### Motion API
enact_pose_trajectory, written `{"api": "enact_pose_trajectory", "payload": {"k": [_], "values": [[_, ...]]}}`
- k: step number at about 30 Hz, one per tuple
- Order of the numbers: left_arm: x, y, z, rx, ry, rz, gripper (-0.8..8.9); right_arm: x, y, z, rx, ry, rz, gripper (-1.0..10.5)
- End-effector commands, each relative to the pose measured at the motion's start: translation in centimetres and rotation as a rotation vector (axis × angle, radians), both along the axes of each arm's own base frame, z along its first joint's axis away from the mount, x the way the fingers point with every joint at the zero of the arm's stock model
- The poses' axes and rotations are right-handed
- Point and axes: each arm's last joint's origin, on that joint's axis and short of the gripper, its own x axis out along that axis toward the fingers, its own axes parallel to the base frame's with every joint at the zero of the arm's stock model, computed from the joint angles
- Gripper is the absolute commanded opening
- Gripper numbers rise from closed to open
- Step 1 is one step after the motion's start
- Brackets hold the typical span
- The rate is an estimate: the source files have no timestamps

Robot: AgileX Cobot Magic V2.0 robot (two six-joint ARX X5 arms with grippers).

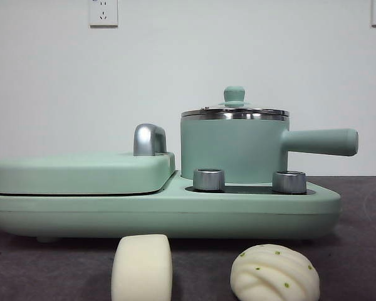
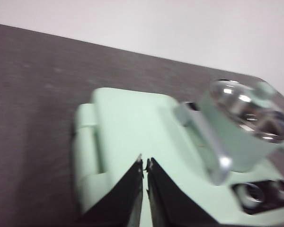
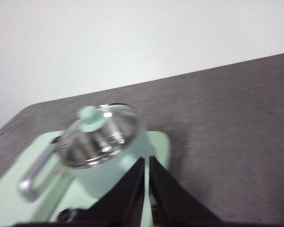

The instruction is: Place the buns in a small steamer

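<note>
Two white buns lie on the dark table in the front view: a smooth plain bun (image 1: 141, 266) and, to its right, a pleated bun with green specks (image 1: 274, 272). Behind them the small steamer (image 1: 234, 147) stands on its mint-green base with the lid on and its handle pointing right. It also shows in the left wrist view (image 2: 241, 125) and the right wrist view (image 3: 104, 142). My left gripper (image 2: 145, 163) hovers shut in the air short of the flat griddle lid (image 2: 132, 127). In the air on the near side of the cooker, my right gripper (image 3: 146, 161) is shut too. Neither holds anything.
The mint-green cooker base (image 1: 163, 210) spans most of the table, with the flat griddle lid (image 1: 81, 172) and its steel handle (image 1: 149, 139) on the left. Two steel knobs (image 1: 208, 179) sit in front of the steamer. A white wall stands behind.
</note>
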Motion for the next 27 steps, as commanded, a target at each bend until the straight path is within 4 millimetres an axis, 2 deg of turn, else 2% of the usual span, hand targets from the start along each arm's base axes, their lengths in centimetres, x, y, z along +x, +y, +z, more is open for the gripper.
{"api": "enact_pose_trajectory", "payload": {"k": [1, 6, 12, 17, 23, 25, 27], "values": [[0.5, -0.4, 2.6, 0.003, -0.008, -0.074, 0.16, -0.2, 0.2, 2.1, -0.053, -0.008, 0.092, 0.1], [1.7, -1.5, 6.4, 0.037, 0.006, -0.236, 0.16, -0.2, 0.7, 5.1, -0.136, -0.009, 0.296, 0.1], [2.6, -2.6, 9.9, 0.075, -0.012, -0.399, 0.16, 0.0, 0.9, 7.2, -0.155, -0.009, 0.384, 0.1], [2.4, -3.1, 11.3, 0.05, -0.029, -0.523, 0.18, -0.2, 0.9, 7.5, -0.154, -0.01, 0.387, 0.1], [2.4, -3.2, 11.3, 0.05, -0.026, -0.53, 0.33, -0.3, 0.8, 7.0, -0.141, 0.051, 0.376, 0.2], [2.5, -3.2, 11.3, 0.05, -0.022, -0.528, 0.74, -0.3, 0.8, 7.0, -0.141, 0.056, 0.375, 1.5], [2.6, -3.3, 11.2, 0.051, -0.019, -0.529, 2.31, -0.3, 0.8, 7.0, -0.141, 0.055, 0.375, 3.5]]}}
